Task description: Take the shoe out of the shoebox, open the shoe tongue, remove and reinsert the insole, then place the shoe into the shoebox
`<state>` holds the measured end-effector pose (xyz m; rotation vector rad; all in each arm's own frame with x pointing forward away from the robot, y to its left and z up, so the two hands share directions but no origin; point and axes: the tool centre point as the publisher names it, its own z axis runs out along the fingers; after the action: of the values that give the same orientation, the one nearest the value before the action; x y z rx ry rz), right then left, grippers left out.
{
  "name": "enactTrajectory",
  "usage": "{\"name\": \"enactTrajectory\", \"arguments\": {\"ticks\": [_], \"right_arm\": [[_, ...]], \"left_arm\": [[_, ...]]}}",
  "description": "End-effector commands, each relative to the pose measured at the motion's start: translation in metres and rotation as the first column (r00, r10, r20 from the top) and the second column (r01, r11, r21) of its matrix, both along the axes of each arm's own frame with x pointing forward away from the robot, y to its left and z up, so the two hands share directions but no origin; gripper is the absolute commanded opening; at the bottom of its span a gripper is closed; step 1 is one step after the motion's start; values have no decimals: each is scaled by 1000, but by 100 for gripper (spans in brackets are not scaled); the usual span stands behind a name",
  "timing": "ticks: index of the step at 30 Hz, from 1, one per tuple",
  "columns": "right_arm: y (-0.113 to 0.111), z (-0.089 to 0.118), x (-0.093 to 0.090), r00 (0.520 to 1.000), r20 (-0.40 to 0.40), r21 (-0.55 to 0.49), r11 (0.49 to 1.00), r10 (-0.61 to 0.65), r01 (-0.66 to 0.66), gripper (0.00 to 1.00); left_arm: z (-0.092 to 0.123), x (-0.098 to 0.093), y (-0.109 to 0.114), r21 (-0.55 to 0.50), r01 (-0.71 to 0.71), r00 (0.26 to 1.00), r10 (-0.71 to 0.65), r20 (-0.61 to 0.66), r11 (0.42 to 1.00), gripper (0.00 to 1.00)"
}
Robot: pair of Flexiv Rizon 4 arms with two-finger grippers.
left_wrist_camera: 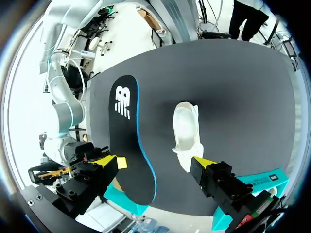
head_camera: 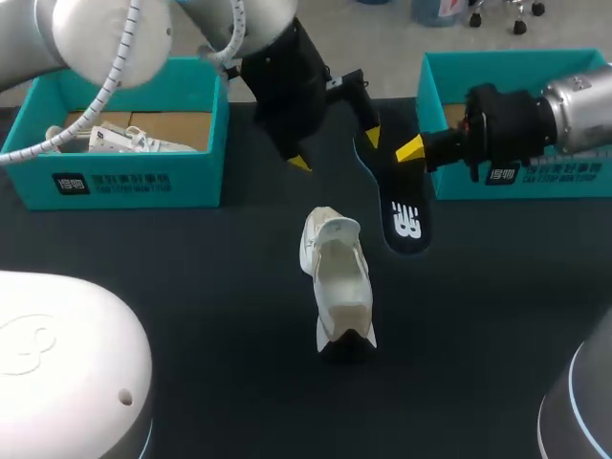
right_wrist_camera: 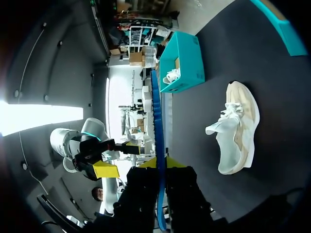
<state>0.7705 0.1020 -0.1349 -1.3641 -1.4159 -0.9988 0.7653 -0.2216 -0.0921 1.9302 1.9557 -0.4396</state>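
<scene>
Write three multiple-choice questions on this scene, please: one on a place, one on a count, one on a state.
1. Where is the insole?
A. inside the shoe
B. in the right gripper
C. in the left box

2. How many teal boxes are on the table?
A. one
B. two
C. three

3. How is the left gripper?
A. open
B. shut on the insole
C. shut on the shoe

Answers:
1 B: its fingers clamp the insole, apart from the shoe.
2 B: the left box and the right box.
3 A: its yellow tips stand wide apart, clamping nothing.
</scene>
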Motion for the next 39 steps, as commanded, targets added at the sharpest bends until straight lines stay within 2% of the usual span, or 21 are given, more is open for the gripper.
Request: {"name": "enactTrajectory", "arguments": {"ticks": [1,8,17,23,31,39], "right_arm": [[5,-1,6,1000,-7,-7,1000,12,-13,0],[9,0,7,1000,-13,24,1000,7,-7,0],[9,17,21,999,26,57,997,-47,45,0],[13,15,23,998,31,69,996,-51,49,0],[15,6,22,998,9,75,995,-61,61,0],[14,9,24,998,13,77,995,-66,65,0]], "left_arm": [[17,9,-7,254,-72,996,82,-30,964,100],[38,23,-12,360,-100,994,109,-6,928,100],[40,38,-15,473,-64,995,91,-34,879,100],[38,46,-20,491,-36,998,56,-24,870,100],[48,51,-31,486,-23,1000,20,11,874,100],[50,56,-36,471,-1,1000,-11,24,882,100]]}}
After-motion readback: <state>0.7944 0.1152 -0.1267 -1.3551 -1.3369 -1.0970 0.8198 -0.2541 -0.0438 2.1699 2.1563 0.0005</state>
